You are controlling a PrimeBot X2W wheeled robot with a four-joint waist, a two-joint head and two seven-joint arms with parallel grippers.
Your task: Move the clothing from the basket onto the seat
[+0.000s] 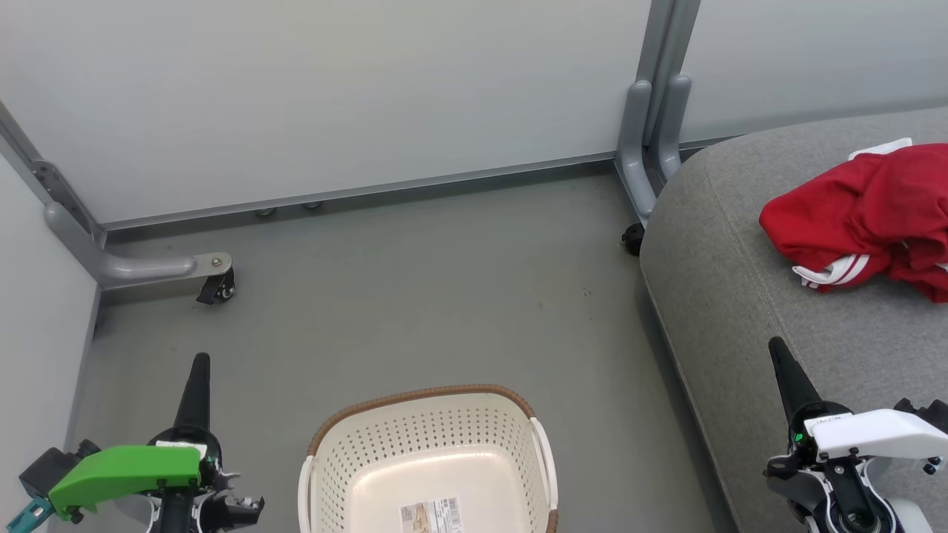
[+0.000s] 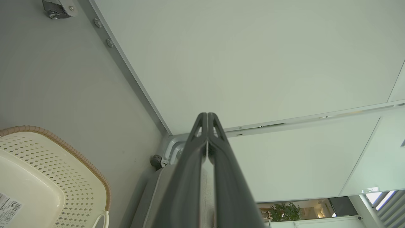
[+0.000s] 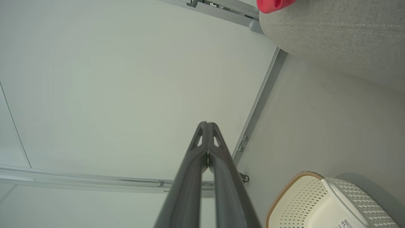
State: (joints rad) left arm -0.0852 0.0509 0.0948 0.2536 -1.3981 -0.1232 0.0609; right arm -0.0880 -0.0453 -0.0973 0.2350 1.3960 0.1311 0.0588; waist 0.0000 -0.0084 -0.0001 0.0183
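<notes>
You are looking down from the robot's head into a corner closed in by pale grey wall panels on metal frames, with a smooth grey floor below them. A big grey cushioned seat takes up the right side, its rounded corner reaching toward the middle. A cream plastic basket dotted with small holes stands on the floor at the bottom centre, apart from the seat's edge. It has a brown woven-look rim and white side handles. The red clothing, with white striped trim, lies crumpled in a heap on top of the seat at the far right, partly cut off by the picture's edge.

Your left pincer sits at the lower left, over the floor just left of the basket. Its two dark fingers are pressed together into one point and hold nothing. Your right pincer sits at the lower right, over the near part of the seat, its fingers likewise pressed together and empty. The clothing lies ahead of the right pincer and a little to its right, clearly apart from it. The left pincer is much farther from the clothing, with the basket and bare floor between them.

A white barcode label shows on the basket's bottom. A small black caster wheel stands under the left panel's foot.
</notes>
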